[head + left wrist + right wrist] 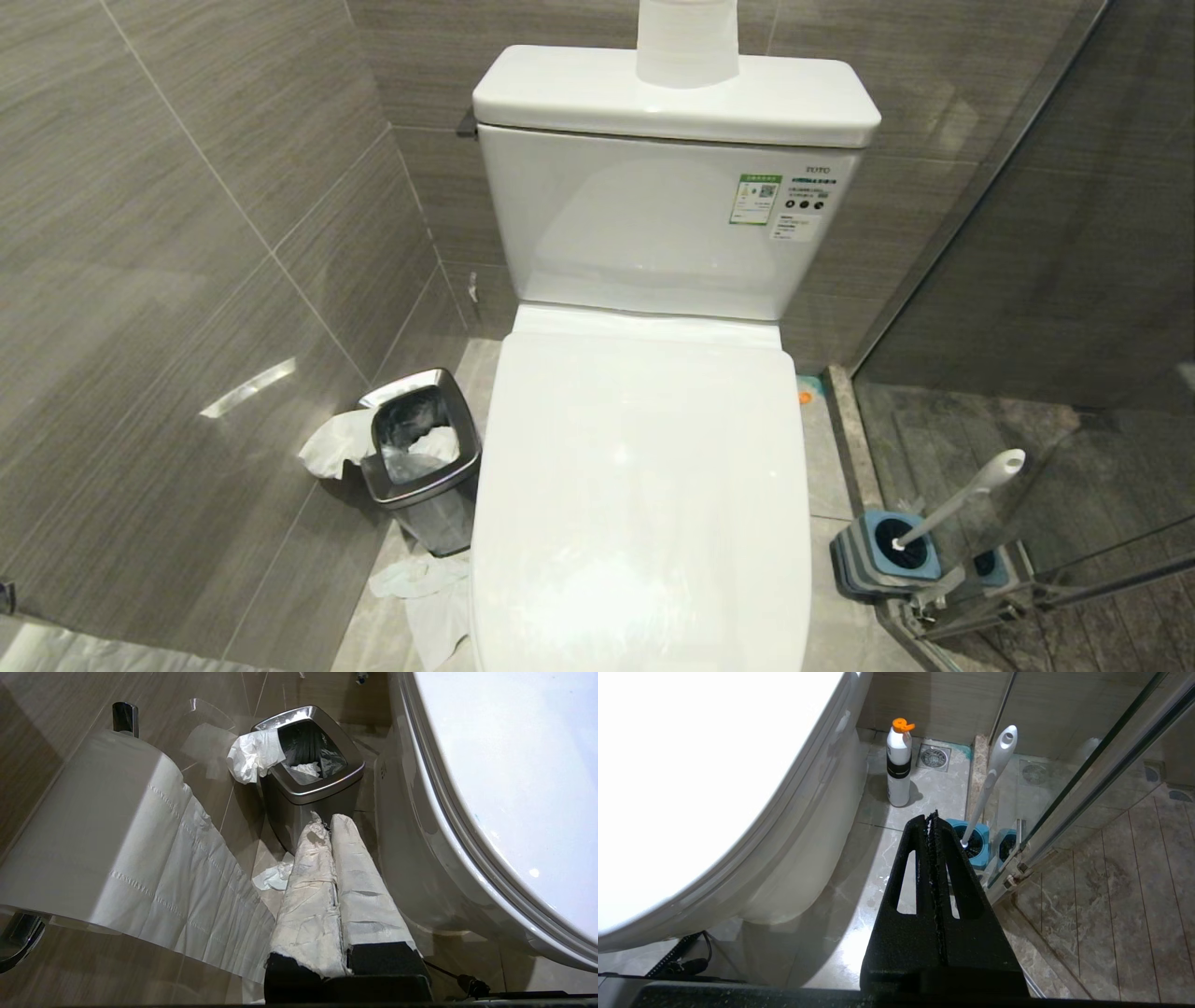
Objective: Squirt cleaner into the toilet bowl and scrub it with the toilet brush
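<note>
The toilet stands in the middle with its white lid shut, so the inside of the toilet bowl is hidden; only its outer wall shows. The cleaner, a white bottle with an orange cap and a dark band, stands upright on the floor beside the toilet's right side. The toilet brush leans in its blue-and-grey holder by the glass screen. My right gripper hangs shut and empty above the floor, just short of the holder. My left gripper, its fingers wrapped in white, is shut and empty near the bin.
A steel waste bin with tissue spilling out stands left of the toilet, and crumpled tissue lies on the floor. A paper roll hangs on the left wall; another sits on the tank. The glass shower screen closes the right side.
</note>
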### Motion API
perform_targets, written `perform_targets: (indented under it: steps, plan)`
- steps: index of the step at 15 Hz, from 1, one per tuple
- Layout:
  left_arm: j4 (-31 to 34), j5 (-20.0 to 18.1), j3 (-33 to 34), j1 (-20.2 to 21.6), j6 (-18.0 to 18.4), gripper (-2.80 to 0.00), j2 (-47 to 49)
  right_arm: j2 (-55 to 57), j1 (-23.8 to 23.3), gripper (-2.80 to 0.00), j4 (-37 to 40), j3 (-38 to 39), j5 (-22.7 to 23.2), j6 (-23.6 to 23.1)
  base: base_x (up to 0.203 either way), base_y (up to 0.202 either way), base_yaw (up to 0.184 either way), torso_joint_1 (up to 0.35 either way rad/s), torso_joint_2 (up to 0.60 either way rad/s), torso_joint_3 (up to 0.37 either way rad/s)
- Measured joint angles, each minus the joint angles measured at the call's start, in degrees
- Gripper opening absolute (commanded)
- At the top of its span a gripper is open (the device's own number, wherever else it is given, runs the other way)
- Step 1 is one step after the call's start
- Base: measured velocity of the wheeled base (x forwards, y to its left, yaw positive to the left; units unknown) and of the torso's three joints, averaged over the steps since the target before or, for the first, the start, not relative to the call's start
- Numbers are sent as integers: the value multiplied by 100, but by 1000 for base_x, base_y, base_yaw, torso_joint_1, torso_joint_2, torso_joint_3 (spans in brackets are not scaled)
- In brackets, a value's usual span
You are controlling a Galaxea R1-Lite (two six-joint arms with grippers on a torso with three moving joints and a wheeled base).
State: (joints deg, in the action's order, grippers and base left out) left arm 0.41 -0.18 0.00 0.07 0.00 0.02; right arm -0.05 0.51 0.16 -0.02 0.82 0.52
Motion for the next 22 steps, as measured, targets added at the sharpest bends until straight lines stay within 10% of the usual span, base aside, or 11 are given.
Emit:
perform_targets:
  steps: [22]
  plan:
    - [4,2,0,0,2,-280,-2,0,0,-280,2,-2,3,0,0,0,0,0,0,0]
